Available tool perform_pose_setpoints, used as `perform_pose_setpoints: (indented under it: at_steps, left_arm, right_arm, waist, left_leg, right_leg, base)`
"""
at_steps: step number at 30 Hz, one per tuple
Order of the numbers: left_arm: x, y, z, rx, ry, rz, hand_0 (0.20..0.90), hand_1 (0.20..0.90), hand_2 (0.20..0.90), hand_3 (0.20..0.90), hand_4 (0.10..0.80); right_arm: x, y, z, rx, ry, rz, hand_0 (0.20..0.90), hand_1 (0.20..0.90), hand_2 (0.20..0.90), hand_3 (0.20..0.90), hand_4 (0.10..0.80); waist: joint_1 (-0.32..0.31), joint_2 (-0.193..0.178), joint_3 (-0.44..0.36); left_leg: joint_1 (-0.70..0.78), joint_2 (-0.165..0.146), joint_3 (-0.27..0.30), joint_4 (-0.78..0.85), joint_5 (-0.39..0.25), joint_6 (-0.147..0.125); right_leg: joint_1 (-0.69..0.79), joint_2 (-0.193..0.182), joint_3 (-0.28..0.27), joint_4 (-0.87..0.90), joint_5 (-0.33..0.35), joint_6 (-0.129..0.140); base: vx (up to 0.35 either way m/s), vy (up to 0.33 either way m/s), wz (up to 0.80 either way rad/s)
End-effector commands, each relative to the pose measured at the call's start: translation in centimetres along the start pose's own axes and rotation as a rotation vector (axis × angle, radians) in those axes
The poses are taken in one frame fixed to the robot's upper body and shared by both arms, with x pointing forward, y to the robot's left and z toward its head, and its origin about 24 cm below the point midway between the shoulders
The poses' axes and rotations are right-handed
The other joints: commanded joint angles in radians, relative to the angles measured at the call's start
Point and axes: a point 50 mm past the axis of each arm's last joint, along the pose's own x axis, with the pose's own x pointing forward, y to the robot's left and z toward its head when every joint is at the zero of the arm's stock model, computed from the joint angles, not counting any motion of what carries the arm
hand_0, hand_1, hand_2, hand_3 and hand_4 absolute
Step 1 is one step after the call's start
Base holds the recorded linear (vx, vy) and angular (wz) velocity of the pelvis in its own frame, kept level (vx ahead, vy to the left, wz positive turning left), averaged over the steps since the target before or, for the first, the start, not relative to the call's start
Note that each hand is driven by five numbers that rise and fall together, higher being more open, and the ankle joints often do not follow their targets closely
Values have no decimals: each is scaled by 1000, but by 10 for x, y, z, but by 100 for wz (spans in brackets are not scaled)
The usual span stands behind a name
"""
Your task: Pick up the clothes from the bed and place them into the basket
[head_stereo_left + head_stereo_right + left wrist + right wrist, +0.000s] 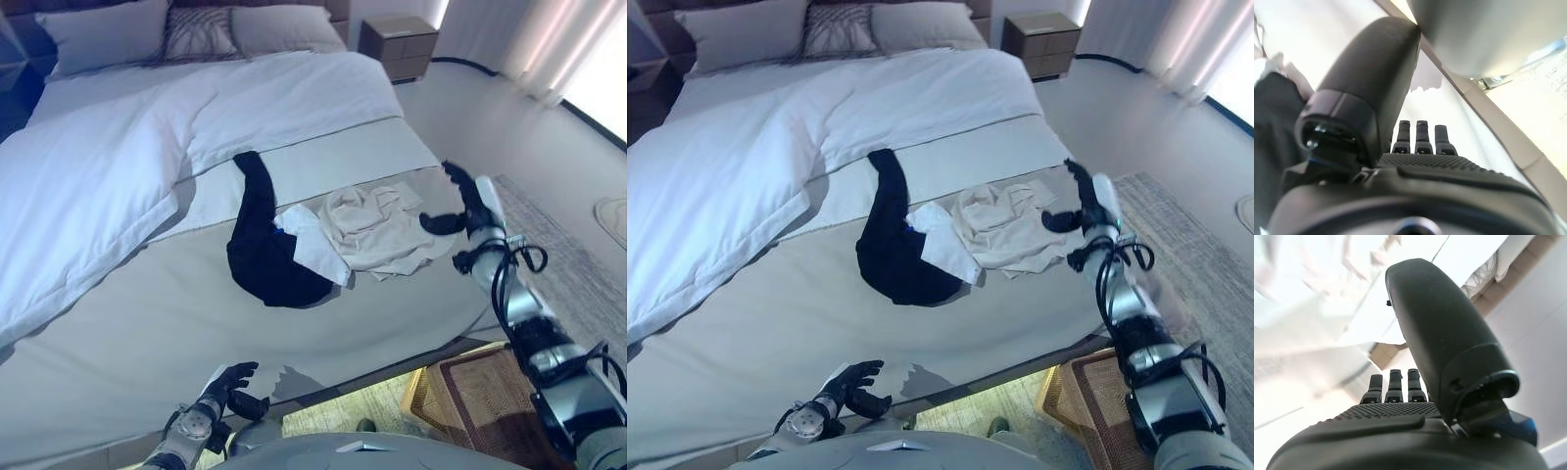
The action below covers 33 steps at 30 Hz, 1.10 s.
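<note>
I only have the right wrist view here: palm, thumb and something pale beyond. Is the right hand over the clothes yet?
Observer: Not over them. The right hand is open at the bed's right edge, beside the cream garment, holding nothing.
Operator: Is cream the only piece?
Observer: No. A black garment lies left of it, with a white piece between them.
Operator: Where's the basket?
Observer: The basket stands on the floor at the foot of the bed, below the right arm.
Operator: And the left hand?
Observer: The left hand is open and empty, low at the bed's near edge.
</note>
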Motion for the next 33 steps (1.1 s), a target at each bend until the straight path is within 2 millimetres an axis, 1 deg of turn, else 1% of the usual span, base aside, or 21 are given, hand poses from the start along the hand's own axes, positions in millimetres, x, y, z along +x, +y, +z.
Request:
perform_pose_setpoints:
  at_steps: [1,3,6,7,8,9,10,11,12,13,14,17,20,22,25,26,29,30,31,32,33]
  left_arm:
    - [1,35,20,11,-99,96,900,900,900,900,800]
    - [3,40,36,10,-177,109,900,900,900,900,800]
    - [-1,45,63,6,-337,122,900,900,900,900,800]
    - [-1,45,64,4,-348,123,900,900,900,900,800]
    - [-3,46,70,-3,-384,126,900,900,900,900,800]
    - [-7,48,77,-30,-436,125,900,900,900,900,800]
    - [-8,49,78,-47,-447,125,900,900,900,900,800]
    - [-12,54,86,-218,-498,104,900,900,900,900,800]
    - [-14,57,92,-289,-532,101,900,900,900,900,800]
    - [-15,58,95,-305,-555,100,900,900,900,900,800]
    - [-21,63,105,-303,-616,103,900,900,900,900,800]
    - [-35,74,124,-336,-757,110,900,900,900,900,800]
    - [-44,83,134,-353,-832,140,900,900,900,900,800]
    - [-51,90,137,-301,-859,199,900,900,900,900,800]
    - [-53,98,132,-233,-828,279,900,900,900,900,800]
    - [-52,105,124,-166,-774,358,900,900,900,900,800]
    - [-54,120,115,16,-703,582,900,900,900,900,800]
    - [-55,124,114,30,-691,624,900,900,900,900,800]
    - [-60,139,116,25,-691,704,900,900,900,900,800]
    - [-66,151,124,12,-722,754,900,900,900,900,800]
    - [-71,157,132,19,-763,779,900,900,900,900,800]
  right_arm:
    - [41,-91,57,-208,-165,-311,900,900,900,900,800]
    - [48,-117,64,-275,-151,-394,900,900,900,900,800]
    - [55,-152,70,-413,-91,-512,900,900,900,900,800]
    - [56,-154,70,-428,-83,-516,900,900,900,900,800]
    - [57,-163,72,-476,-67,-536,900,900,900,900,800]
    - [58,-173,73,-560,-37,-554,900,900,900,900,800]
    - [58,-176,74,-574,-32,-556,900,900,900,900,800]
    - [60,-190,78,-709,4,-578,900,900,900,900,800]
    - [61,-196,80,-766,24,-588,900,900,900,900,800]
    - [61,-199,79,-792,41,-591,900,900,900,900,800]
    - [60,-209,80,-820,74,-613,900,900,900,900,800]
    - [58,-229,84,-837,160,-672,900,900,900,900,800]
    - [55,-246,88,-817,212,-712,900,900,900,900,800]
    - [53,-259,90,-785,235,-731,900,900,900,900,800]
    - [52,-267,93,-746,241,-731,900,900,900,900,800]
    - [53,-270,96,-712,241,-714,900,900,900,900,800]
    - [56,-272,107,-689,217,-662,900,900,900,900,800]
    - [57,-271,110,-687,206,-651,900,900,900,900,800]
    - [59,-269,113,-666,189,-626,900,900,900,900,800]
    - [61,-265,114,-639,182,-600,900,900,900,900,800]
    - [62,-263,113,-618,184,-583,900,900,900,900,800]
  waist:
    - [56,15,78]
    - [73,30,126]
    - [108,60,214]
    - [110,62,218]
    - [119,70,233]
    - [130,73,251]
    - [132,75,254]
    - [145,90,280]
    - [150,96,288]
    - [154,99,291]
    - [163,105,304]
    - [180,125,334]
    - [184,137,348]
    - [186,147,359]
    - [187,158,359]
    - [185,162,359]
    - [177,167,359]
    - [174,168,360]
    - [169,168,360]
    - [166,164,360]
    - [165,160,360]
  left_leg:
    - [-94,2,61,136,-118,1]
    - [-159,-8,47,194,-118,0]
    - [-308,-29,35,372,-151,8]
    - [-319,-31,34,385,-154,10]
    - [-356,-39,28,423,-160,14]
    - [-395,-53,28,489,-205,17]
    - [-406,-56,31,504,-210,20]
    - [-478,-70,41,578,-226,27]
    - [-512,-78,45,612,-237,35]
    - [-526,-81,46,627,-244,42]
    - [-566,-87,50,672,-255,51]
    - [-663,-94,55,769,-278,67]
    - [-726,-90,59,821,-285,80]
    - [-791,-84,68,883,-296,90]
    - [-869,-81,73,961,-310,93]
    - [-903,-78,78,994,-317,96]
    - [-961,-69,85,1053,-327,98]
    - [-975,-66,86,1073,-332,96]
    - [-998,-62,86,1107,-342,95]
    - [-1017,-61,87,1137,-351,97]
    - [-1029,-60,87,1155,-357,96]
  right_leg:
    - [-158,-5,12,266,-162,-69]
    - [-220,-18,0,340,-179,-80]
    - [-363,-74,-19,551,-231,-107]
    - [-373,-78,-19,565,-234,-109]
    - [-407,-90,-22,613,-246,-116]
    - [-446,-108,-12,696,-297,-115]
    - [-459,-114,-13,715,-303,-117]
    - [-528,-133,-10,807,-323,-123]
    - [-561,-144,-9,847,-334,-126]
    - [-577,-149,-10,867,-340,-129]
    - [-613,-159,-10,913,-349,-135]
    - [-710,-171,-2,1012,-366,-140]
    - [-779,-175,10,1067,-377,-145]
    - [-847,-180,21,1120,-386,-151]
    - [-920,-185,33,1177,-394,-155]
    - [-954,-180,42,1202,-399,-157]
    - [-1010,-167,61,1247,-411,-161]
    - [-1023,-164,66,1261,-416,-162]
    - [-1046,-162,71,1288,-422,-163]
    - [-1065,-163,72,1315,-428,-163]
    - [-1078,-164,73,1331,-432,-163]
  base:
    - [-350,84,26]
    - [-247,58,34]
    - [-150,39,38]
    - [-70,19,38]
    - [41,-11,45]
    - [40,-6,46]
    - [8,19,39]
    - [-91,48,24]
    - [-94,43,20]
    - [-69,-5,16]
    - [-65,-41,17]
    - [-94,-65,26]
    - [-79,-21,7]
    - [-99,-5,-7]
    - [-70,-5,-5]
    - [-69,-7,-4]
    - [-65,28,-16]
    - [-45,55,-43]
    - [-31,41,-39]
    - [-24,25,-12]
    - [-15,-24,25]
